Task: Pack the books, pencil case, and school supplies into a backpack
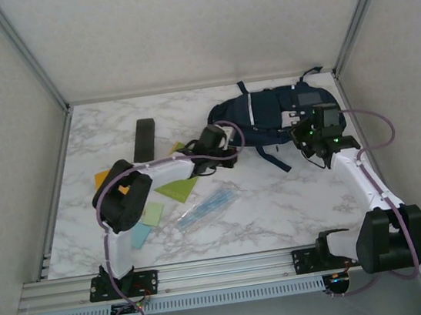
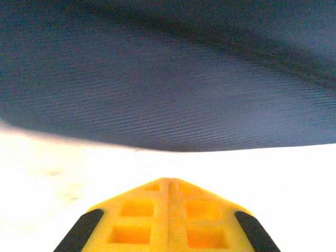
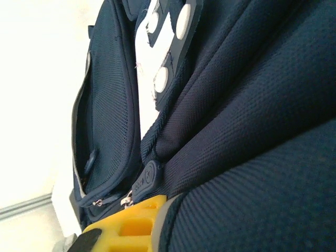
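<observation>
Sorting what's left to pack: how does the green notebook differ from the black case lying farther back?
The green notebook is lime and broad; the black case is dark, long and narrow. The notebook lies partly under the left arm; the case lies clear of it, farther back. Both lie flat on the table, outside the backpack.

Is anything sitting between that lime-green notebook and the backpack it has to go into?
No loose object lies between them on the table. But the left arm stretches over the green notebook, its hand shut at the backpack's left end.
</observation>
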Robot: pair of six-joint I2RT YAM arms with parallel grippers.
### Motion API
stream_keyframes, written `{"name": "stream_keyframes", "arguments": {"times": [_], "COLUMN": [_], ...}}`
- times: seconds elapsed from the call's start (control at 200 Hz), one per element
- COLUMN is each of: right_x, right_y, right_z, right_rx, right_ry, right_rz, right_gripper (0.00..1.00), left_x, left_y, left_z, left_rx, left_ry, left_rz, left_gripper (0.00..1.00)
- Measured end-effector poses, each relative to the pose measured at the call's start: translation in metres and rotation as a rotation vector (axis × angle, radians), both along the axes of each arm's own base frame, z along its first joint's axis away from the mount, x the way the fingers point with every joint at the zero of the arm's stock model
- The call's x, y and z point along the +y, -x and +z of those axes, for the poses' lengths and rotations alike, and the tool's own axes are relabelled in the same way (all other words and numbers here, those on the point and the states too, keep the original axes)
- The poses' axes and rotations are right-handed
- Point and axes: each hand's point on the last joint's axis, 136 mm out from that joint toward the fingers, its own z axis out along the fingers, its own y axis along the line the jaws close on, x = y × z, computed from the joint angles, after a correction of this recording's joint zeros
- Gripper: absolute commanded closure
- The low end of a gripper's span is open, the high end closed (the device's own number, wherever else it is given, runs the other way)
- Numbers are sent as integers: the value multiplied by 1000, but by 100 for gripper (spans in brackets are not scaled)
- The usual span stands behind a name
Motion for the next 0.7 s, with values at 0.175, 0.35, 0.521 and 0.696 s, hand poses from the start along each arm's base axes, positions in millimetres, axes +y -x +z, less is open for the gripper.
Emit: {"name": "stream_keyframes", "arguments": {"times": [0.175, 0.35, 0.521, 0.696], "right_x": [3, 13, 25, 29], "right_y": [-5, -11, -16, -21], "right_z": [4, -7, 0, 8], "right_rx": [-3, 43, 35, 35], "right_ry": [-1, -113, -183, -225], "right_rz": [50, 19, -14, -43], "right_gripper": [100, 100, 100, 100], "left_x": [19, -25, -65, -81], "left_y": [-12, 15, 48, 46], "left_z": [5, 27, 46, 72], "left_rx": [22, -12, -73, -153], "left_ry": [-1, 49, 96, 130], "left_rz": [31, -73, -181, -219], "left_gripper": [100, 100, 86, 67]}}
